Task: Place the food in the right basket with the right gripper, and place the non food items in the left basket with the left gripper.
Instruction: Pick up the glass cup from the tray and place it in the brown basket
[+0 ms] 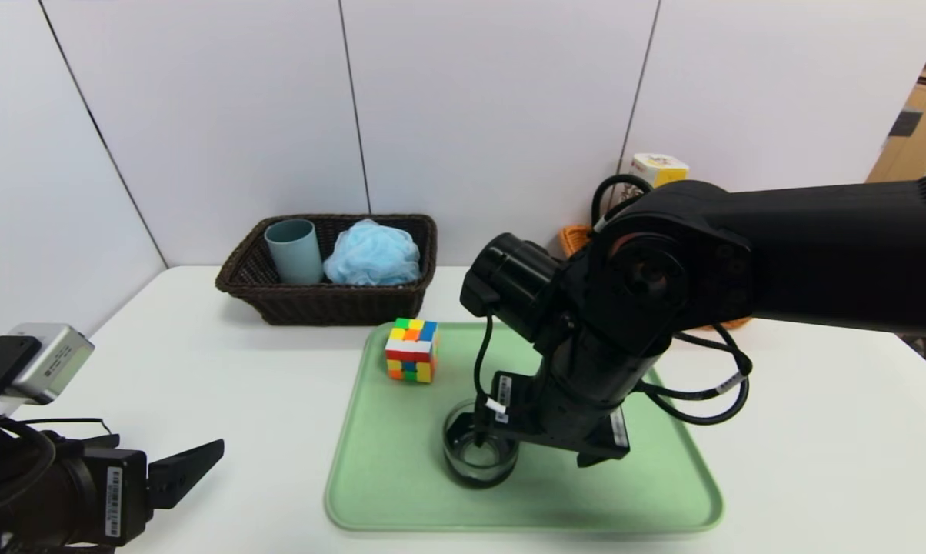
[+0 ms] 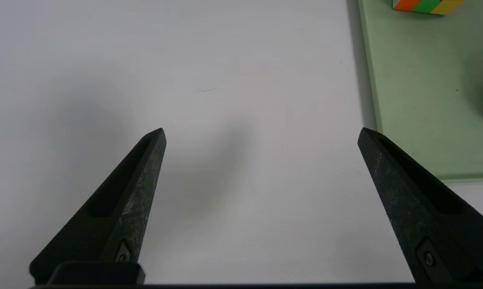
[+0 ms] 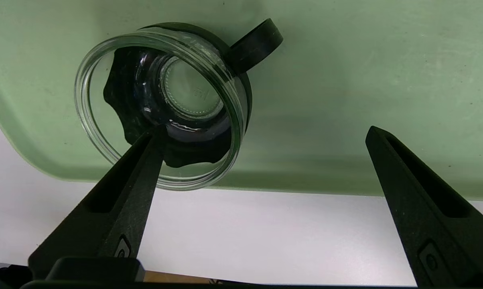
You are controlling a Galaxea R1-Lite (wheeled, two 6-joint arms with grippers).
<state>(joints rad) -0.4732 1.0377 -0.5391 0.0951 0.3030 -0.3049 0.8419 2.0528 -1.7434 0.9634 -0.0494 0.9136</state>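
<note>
A white tabletop (image 1: pixel 224 400) stands against a wall of pale panels with thin dark seams; a slice of wooden shelving shows at the far right edge of the room. A pale green tray (image 1: pixel 401 469) lies in the middle of the tabletop.

On the tray, the multicoloured puzzle cube (image 1: pixel 411 350) stands near the far left corner, and the small clear glass mug (image 1: pixel 480 455) sits upright toward the near edge, its black handle (image 3: pixel 254 44) jutting from the side.

The dark brown woven basket (image 1: pixel 326 300) sits at the back left, holding the blue-grey plastic cup (image 1: pixel 294 251) beside the fluffy light blue bath sponge (image 1: pixel 372 254). Behind the right arm, a corner of the orange-tan basket (image 1: pixel 576 238) shows, with the white top of the yellow snack carton (image 1: pixel 658 168) rising above it.

The right claw (image 3: pixel 261 132) straddles the mug's wall, one finger inside its mouth, spread wide and holding nothing. The left claw (image 2: pixel 261 134) is low over bare tabletop left of the tray, also spread wide and holding nothing.
</note>
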